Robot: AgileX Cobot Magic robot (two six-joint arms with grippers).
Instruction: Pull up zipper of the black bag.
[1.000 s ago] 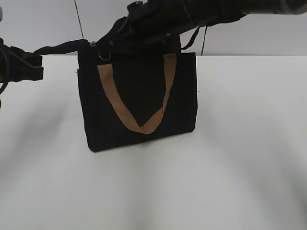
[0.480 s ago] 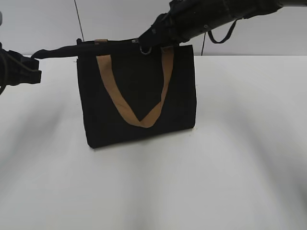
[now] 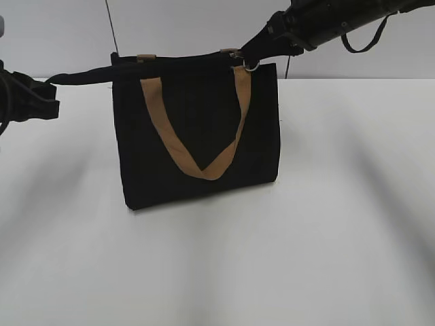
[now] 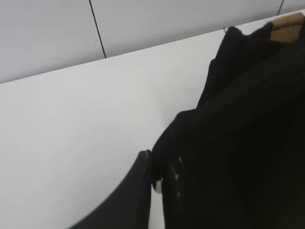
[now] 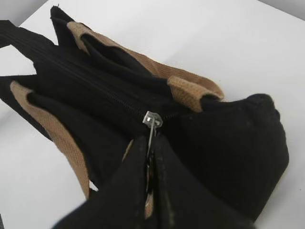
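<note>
The black bag (image 3: 197, 136) stands upright on the white table (image 3: 340, 238), with a tan strap handle (image 3: 197, 166) hanging down its front. The zipper (image 5: 102, 90) runs along its top edge, and its silver pull tab (image 5: 152, 121) sits near the bag's right end in the exterior view (image 3: 250, 65). My right gripper (image 5: 151, 143) is shut on the pull tab, reaching in from the upper right (image 3: 262, 51). My left gripper (image 4: 157, 167) is shut on a black fabric tail at the bag's left end (image 3: 75, 75), holding it taut.
A thin dark cable (image 3: 110, 27) runs down the wall behind the bag. The white table spreads wide in front of and to the right of the bag. The table's far edge meets a pale wall (image 4: 143, 24).
My right gripper has moved along the bag's top from its left end to its right end, taking the silver pull tab with it. The left gripper has stayed in place.
</note>
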